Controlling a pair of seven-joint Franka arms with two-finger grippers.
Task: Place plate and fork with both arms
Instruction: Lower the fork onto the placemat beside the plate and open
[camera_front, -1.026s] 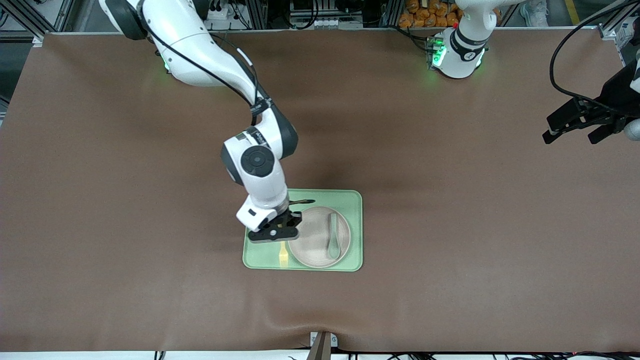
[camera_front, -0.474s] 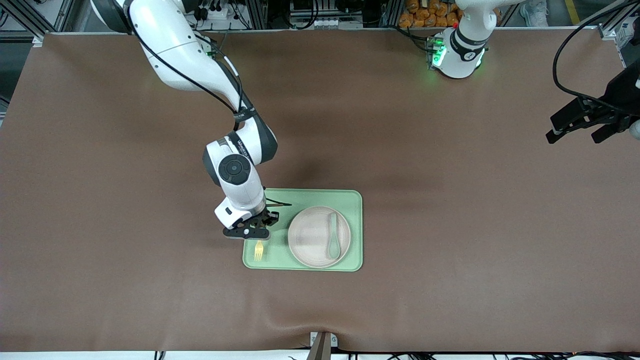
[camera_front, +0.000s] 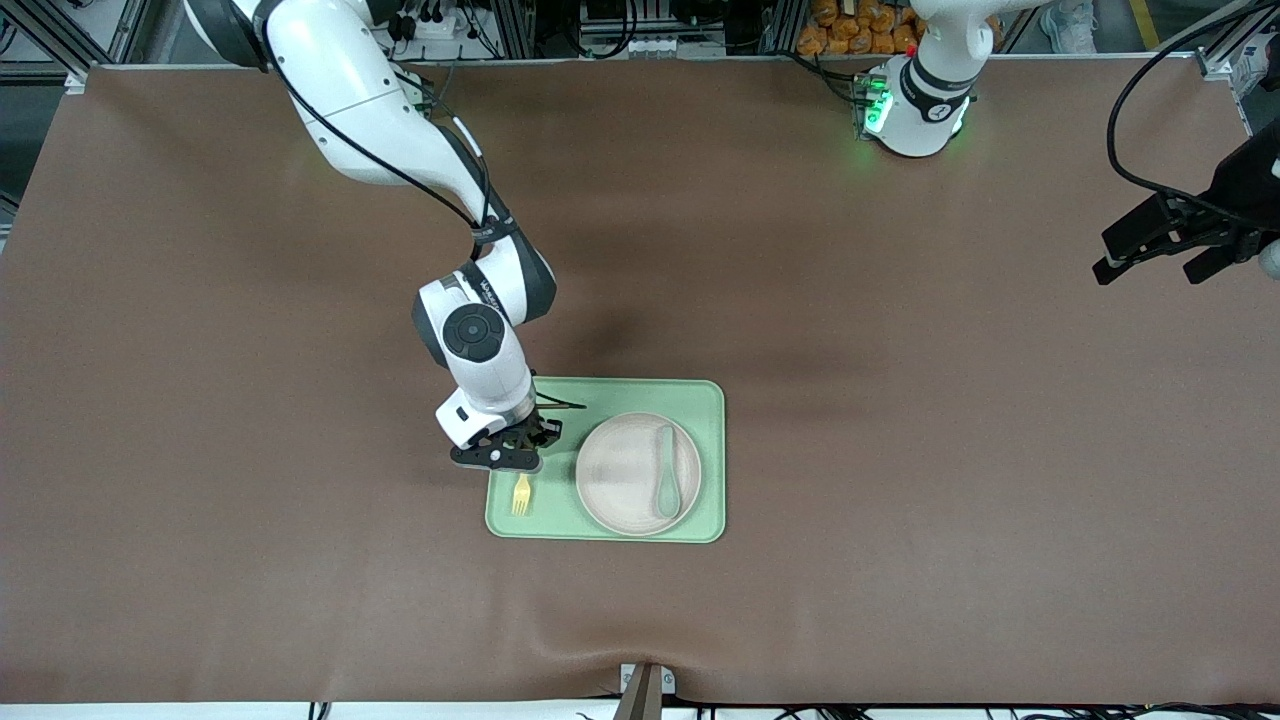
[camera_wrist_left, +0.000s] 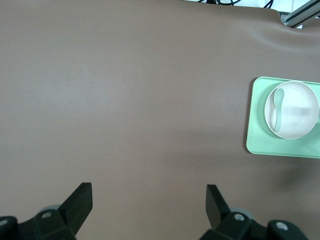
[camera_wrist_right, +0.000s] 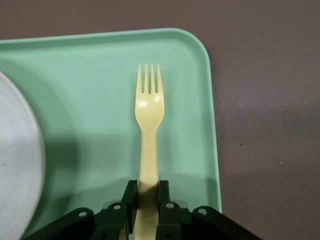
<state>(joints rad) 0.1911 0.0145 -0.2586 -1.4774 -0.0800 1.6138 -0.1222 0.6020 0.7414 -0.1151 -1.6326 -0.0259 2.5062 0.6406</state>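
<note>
My right gripper (camera_front: 507, 457) is shut on the handle of the pale-yellow fork (camera_front: 521, 494), low over the tray's strip beside the plate, at the end toward the right arm. The tines point toward the front camera. In the right wrist view the fork (camera_wrist_right: 149, 110) runs out from between the shut fingers of the right gripper (camera_wrist_right: 148, 192), with the plate's rim (camera_wrist_right: 17, 150) beside it. The speckled beige plate (camera_front: 625, 470) lies on the light-green tray (camera_front: 700, 400). My left gripper (camera_front: 1145, 272) hangs open and holds nothing, over bare table at the left arm's end, and shows as the left gripper (camera_wrist_left: 148, 200).
A grey-green spoon (camera_front: 667, 485) lies on the plate. The left wrist view shows the tray (camera_wrist_left: 260, 145), plate (camera_wrist_left: 300, 112) and spoon (camera_wrist_left: 276, 102) from a distance. A brown mat (camera_front: 900, 450) covers the table.
My right gripper has carried the fork away from the plate's edge toward the right arm's end of the tray, then eased back slightly. The left arm has barely moved.
</note>
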